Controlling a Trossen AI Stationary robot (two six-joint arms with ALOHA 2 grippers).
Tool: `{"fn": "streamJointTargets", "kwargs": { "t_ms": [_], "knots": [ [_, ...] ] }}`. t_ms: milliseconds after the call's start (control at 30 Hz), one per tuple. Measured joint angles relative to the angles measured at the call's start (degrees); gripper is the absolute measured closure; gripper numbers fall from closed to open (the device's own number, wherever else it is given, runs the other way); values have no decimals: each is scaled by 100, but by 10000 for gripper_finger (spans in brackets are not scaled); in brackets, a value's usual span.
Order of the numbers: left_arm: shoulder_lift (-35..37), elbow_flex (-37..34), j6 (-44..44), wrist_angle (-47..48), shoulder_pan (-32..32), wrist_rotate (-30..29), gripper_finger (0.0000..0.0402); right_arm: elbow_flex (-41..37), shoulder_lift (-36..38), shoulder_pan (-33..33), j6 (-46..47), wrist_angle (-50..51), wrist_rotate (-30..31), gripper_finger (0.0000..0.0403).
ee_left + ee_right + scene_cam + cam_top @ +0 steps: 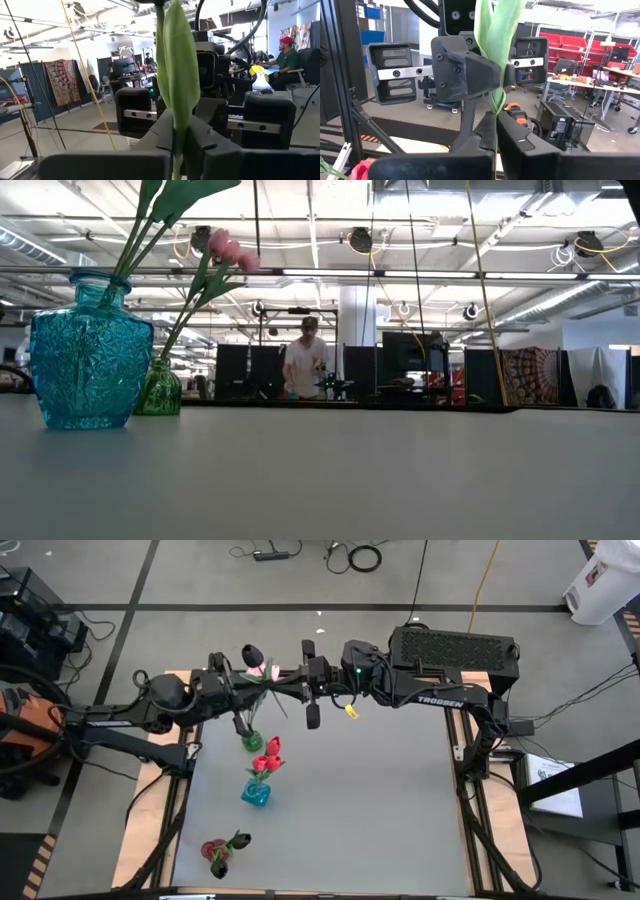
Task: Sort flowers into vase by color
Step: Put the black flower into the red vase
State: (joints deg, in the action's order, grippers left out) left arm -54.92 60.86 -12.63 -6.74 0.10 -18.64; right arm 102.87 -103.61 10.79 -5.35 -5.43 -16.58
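Above the far edge of the grey table [380,800], a black-headed flower [254,655] is clamped by both grippers at once — left gripper [492,65] and right gripper [172,102] shut on its stem — seemingly a handover, so it can be sorted into a vase.

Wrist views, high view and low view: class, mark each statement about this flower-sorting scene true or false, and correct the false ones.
1. The left gripper and right gripper both clamp one flower stem. True.
2. The blue vase holds red flowers. True.
3. The green vase is empty. False: pink flowers stand in it.
4. The blue vase lies on its side. False: it stands upright.
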Motion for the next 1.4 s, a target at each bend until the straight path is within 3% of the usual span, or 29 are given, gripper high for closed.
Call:
{"fn": "streamJointTargets", "kwargs": {
  "t_ms": [200, 600, 1233, 1400],
  "knots": [
    [0, 2, -24, 23, 0, 43, 391, -2, 0, 0, 14, 2, -1, 390],
    [224, 2, -173, 414, -15, 44, 391, -2, 0, 0, -3, 59, 25, 303],
    [2292, 4, 253, 3097, -22, 58, 391, -2, 0, 9, -288, 978, 505, 282],
    [2848, 11, 547, 3682, -22, 481, 391, -2, 0, 9, -307, 1103, 507, 282]
  ]
}}
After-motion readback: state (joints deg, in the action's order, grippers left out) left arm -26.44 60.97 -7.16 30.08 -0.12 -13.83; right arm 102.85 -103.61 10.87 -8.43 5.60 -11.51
